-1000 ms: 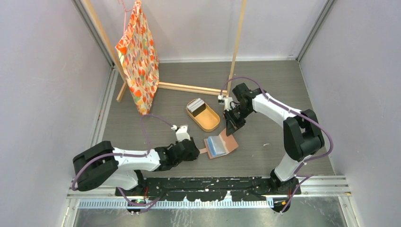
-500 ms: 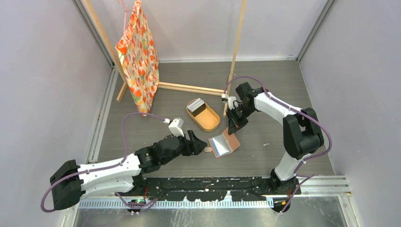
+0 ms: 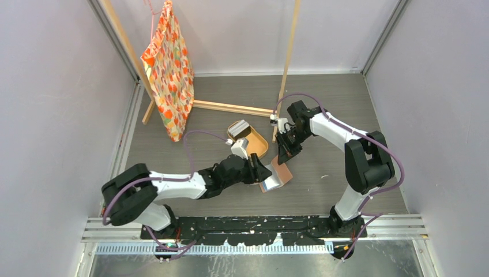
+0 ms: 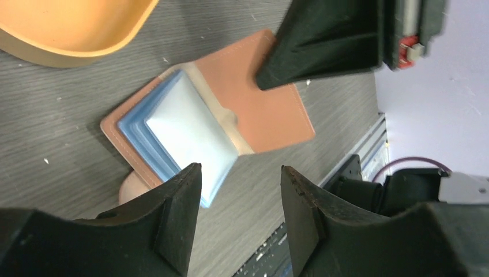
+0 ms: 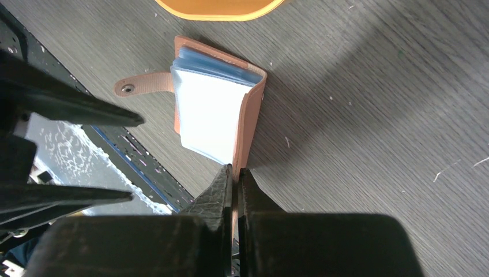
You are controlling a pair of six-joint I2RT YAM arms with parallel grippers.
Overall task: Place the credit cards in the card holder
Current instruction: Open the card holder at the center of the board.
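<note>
Since the earlier frame the left arm is seen swung in from the near left corner, so that the left gripper (image 3: 263, 172) is brought over the card holder (image 3: 278, 176). From above, the holder is found open near the middle of the surface, just nearside of the tan tray (image 3: 261, 142), and credit cards (image 3: 239, 127) are stacked at the tray's far end. The right gripper (image 3: 283, 157) is set at the holder's far flap. In the left wrist view, the left jaws are held apart above the glossy bluish pockets (image 4: 190, 124), with nothing gripped. In the right wrist view, the right jaws are pressed together on the edge of the raised brown cover (image 5: 252, 118), and the snap tab (image 5: 144, 84) is laid flat beside the pockets.
</note>
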